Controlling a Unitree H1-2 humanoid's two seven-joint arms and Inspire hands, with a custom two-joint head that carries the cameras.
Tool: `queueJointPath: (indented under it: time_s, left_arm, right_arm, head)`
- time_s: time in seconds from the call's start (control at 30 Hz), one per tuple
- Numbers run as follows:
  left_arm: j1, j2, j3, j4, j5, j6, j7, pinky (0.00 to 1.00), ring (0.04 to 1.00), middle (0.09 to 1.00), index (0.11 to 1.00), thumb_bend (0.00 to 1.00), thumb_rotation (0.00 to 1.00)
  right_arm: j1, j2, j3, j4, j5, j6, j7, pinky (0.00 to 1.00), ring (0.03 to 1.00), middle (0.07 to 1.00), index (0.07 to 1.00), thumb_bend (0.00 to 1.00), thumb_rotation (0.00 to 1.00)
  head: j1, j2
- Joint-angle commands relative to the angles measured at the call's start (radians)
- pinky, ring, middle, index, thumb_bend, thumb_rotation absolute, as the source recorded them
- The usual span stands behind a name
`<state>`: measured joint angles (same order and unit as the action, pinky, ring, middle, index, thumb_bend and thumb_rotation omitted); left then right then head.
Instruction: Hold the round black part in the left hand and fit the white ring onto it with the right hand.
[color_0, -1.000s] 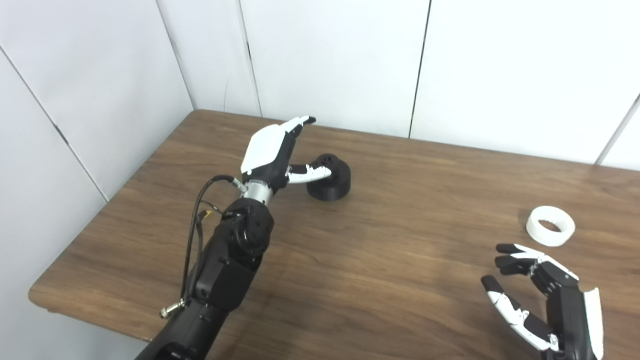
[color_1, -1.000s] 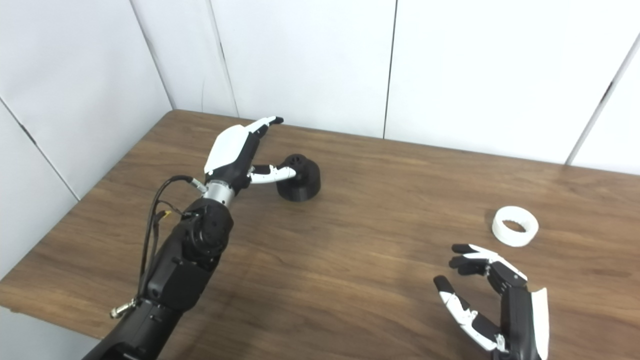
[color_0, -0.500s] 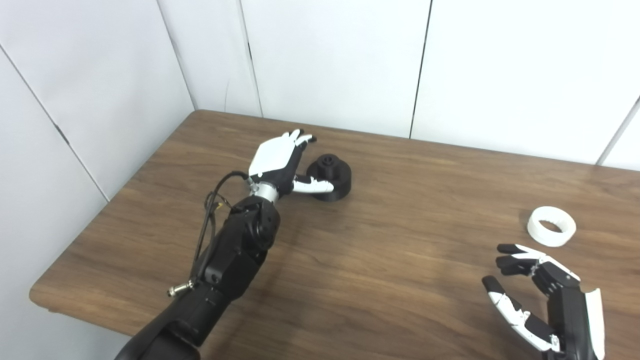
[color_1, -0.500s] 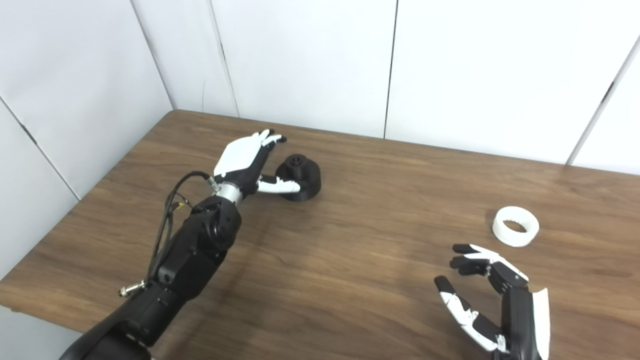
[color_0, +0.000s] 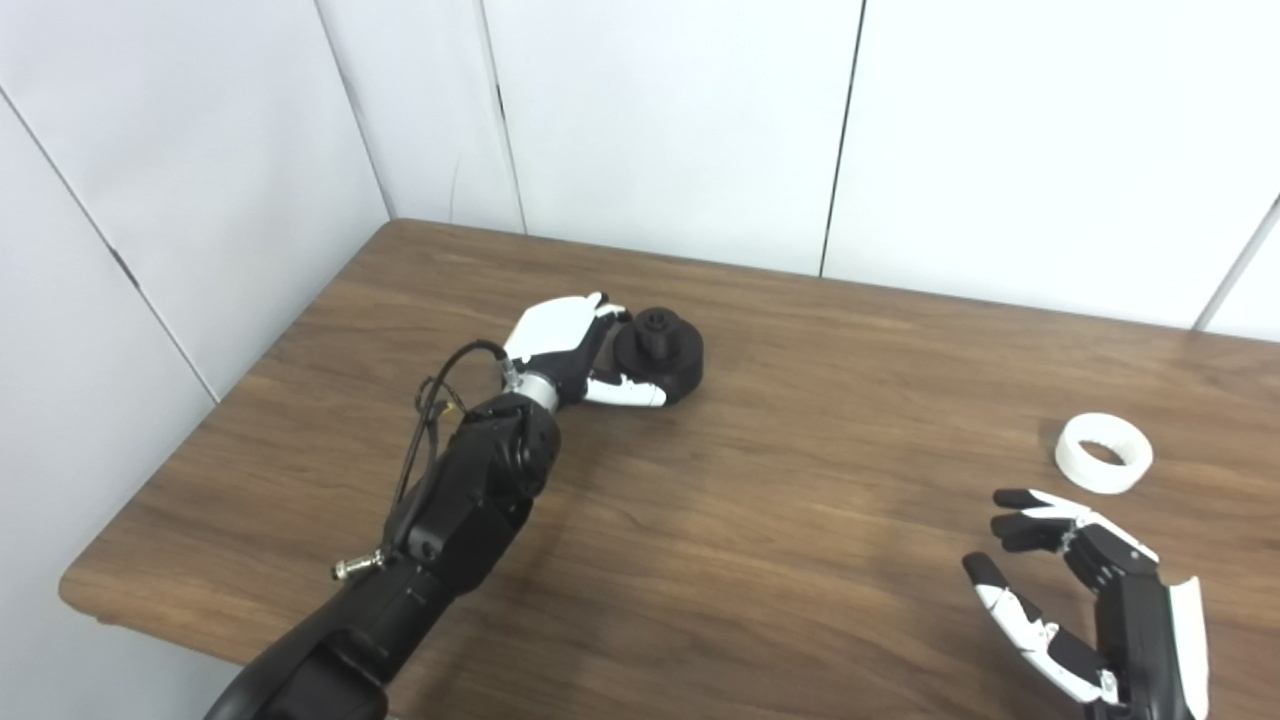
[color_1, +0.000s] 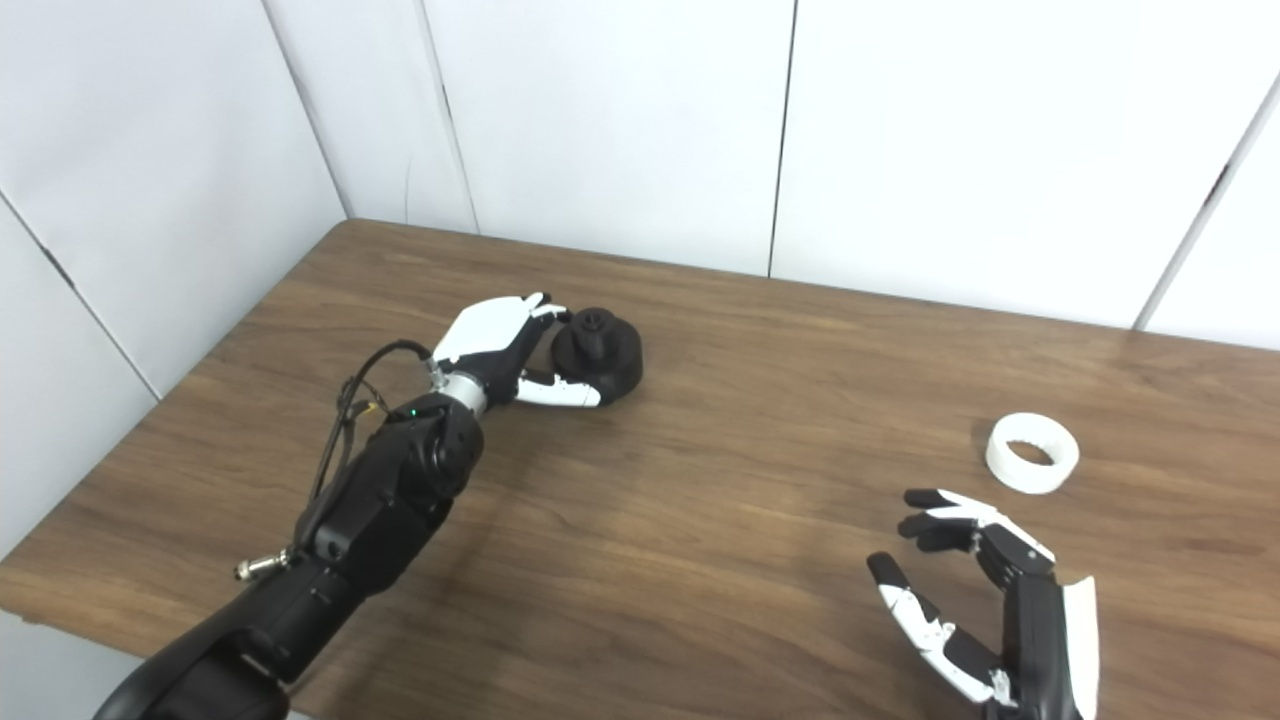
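Black part: the round black part (color_0: 660, 353) sits on the tabletop (color_0: 760, 520) toward its far-left corner; I can't tell if it is lifted.
Left hand: my left hand (color_0: 562, 345) is wrapped round the part's left side, thumb along its near side, fingers at its far rim; I judge the grasp forming, not secure.
White ring: the white ring (color_0: 1103, 453) lies flat near the right edge, untouched.
Right hand: my right hand (color_0: 1075, 590) hovers near the ring, fingers apart, empty.
Progress: early; I've yet to lift the part, pick up the ring and fit it.

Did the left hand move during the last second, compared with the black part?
Yes. The left hand has come down from above the round black part to its side, fingers curling around it. The part itself stayed put.
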<state>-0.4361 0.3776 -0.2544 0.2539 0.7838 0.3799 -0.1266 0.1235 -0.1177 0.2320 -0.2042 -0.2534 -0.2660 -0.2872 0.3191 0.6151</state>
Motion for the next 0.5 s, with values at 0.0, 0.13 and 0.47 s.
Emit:
queueJointPath:
  time_s: [0.0, 0.13, 0.47]
  left_arm:
    - [-0.052, 0.022, 0.005, 0.001, 0.003, 0.001, 0.013, 0.99, 1.000, 1.000, 0.852, 1.00, 0.66]
    - [-0.055, 0.017, 0.000, 0.016, -0.001, -0.002, 0.017, 0.97, 1.000, 1.000, 0.849, 1.00, 0.65]
    - [-0.053, -0.022, 0.014, 0.059, -0.055, -0.041, 0.070, 0.96, 1.000, 1.000, 0.843, 1.00, 0.59]
  right_arm:
    - [0.045, 0.074, -0.022, 0.016, -0.007, -0.006, -0.010, 0.51, 0.584, 0.650, 0.499, 0.50, 0.17]
    - [0.047, 0.075, -0.022, 0.010, -0.010, 0.001, -0.010, 0.52, 0.584, 0.650, 0.499, 0.50, 0.17]
    - [0.054, 0.080, -0.021, -0.009, -0.017, 0.020, -0.011, 0.52, 0.589, 0.655, 0.499, 0.50, 0.17]
  head:
    - [-0.001, 0.002]
    - [-0.003, 0.003]
    - [-0.007, 0.010]
